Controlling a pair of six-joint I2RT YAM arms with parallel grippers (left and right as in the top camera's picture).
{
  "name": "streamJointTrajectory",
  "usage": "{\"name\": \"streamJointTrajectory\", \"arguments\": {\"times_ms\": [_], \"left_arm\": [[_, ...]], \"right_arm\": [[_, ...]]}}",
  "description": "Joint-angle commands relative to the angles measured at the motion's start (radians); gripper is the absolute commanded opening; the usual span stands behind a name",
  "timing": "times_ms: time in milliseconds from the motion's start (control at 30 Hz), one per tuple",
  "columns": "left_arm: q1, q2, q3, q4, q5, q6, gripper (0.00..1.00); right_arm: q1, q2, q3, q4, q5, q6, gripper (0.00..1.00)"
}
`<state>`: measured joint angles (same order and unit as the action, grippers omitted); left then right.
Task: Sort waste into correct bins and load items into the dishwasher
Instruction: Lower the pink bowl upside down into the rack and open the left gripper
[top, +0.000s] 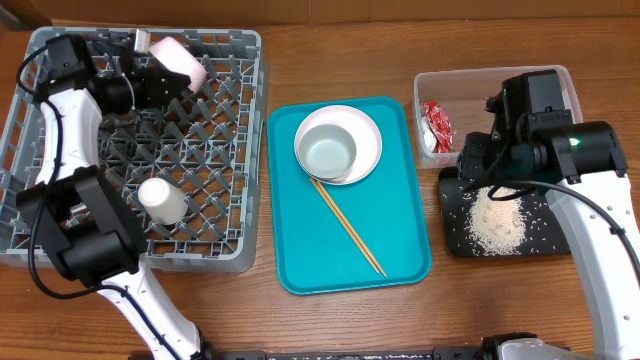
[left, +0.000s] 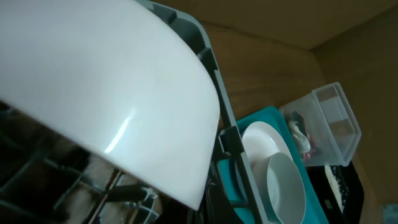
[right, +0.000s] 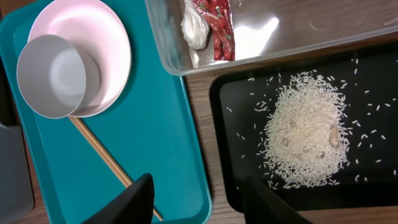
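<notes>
My left gripper (top: 148, 76) is shut on the pale pink bowl (top: 182, 58), holding it tilted over the far part of the grey dish rack (top: 240, 150). That bowl (left: 106, 81) fills about a third of the left wrist view. A small white cup (top: 160, 200) lies in the rack. On the teal tray (top: 400, 260) the grey-white bowl (top: 328, 152) sits on the white plate (top: 368, 135), with chopsticks (top: 348, 225) beside them. The red wrapper (right: 221, 28) lies in the clear tub (right: 298, 31). Rice (right: 308, 137) is piled in the black tray (right: 373, 186). My right gripper (right: 202, 202) is open and holds nothing, above the gap between the two trays.
The rack's grey wall (left: 211, 56) runs close beside the teal tray (left: 273, 118). A strip of bare wooden table (right: 202, 118) separates the teal tray from the black tray. A white crumpled scrap (right: 194, 28) lies next to the wrapper in the tub.
</notes>
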<state>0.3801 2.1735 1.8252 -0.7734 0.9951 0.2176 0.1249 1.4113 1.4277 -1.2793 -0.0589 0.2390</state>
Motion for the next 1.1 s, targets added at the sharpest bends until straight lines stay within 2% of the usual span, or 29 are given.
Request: {"name": "streamJointTrajectory", "arguments": {"times_ms": [0,133,200,233,400,500,833,1067], "left_arm": [[0.023,0.014,0.011,-0.054,-0.045,0.004,0.04],[0.042,0.014,0.011,-0.112,-0.079,0.003,0.04],[0.053,0.014,0.011,-0.144,-0.100,0.004,0.09],[0.059,0.014,0.011,-0.162,-0.114,0.004,0.21],[0.089,0.012,0.012,-0.213,-0.154,0.003,0.42],[0.114,-0.004,0.012,-0.230,-0.168,0.003,0.61],[0.122,-0.154,0.013,-0.266,-0.266,-0.006,0.66],[0.038,-0.287,0.013,-0.296,-0.308,-0.024,0.66]], "right_arm": [[-0.003,-0.007,0.024,0.001,0.013,-0.001,0.48],[-0.003,-0.007,0.024,0.001,0.013,-0.001,0.48],[-0.003,-0.007,0.024,0.000,0.013,-0.001,0.48],[-0.003,-0.007,0.024,0.000,0.013,-0.001,0.48],[-0.003,-0.007,0.024,-0.001,0.014,-0.001,0.48],[-0.003,-0.007,0.024,-0.002,0.014,-0.001,0.48],[-0.003,-0.007,0.024,-0.003,0.014,-0.004,0.48],[-0.003,-0.007,0.024,-0.010,0.013,-0.003,0.52]]}}
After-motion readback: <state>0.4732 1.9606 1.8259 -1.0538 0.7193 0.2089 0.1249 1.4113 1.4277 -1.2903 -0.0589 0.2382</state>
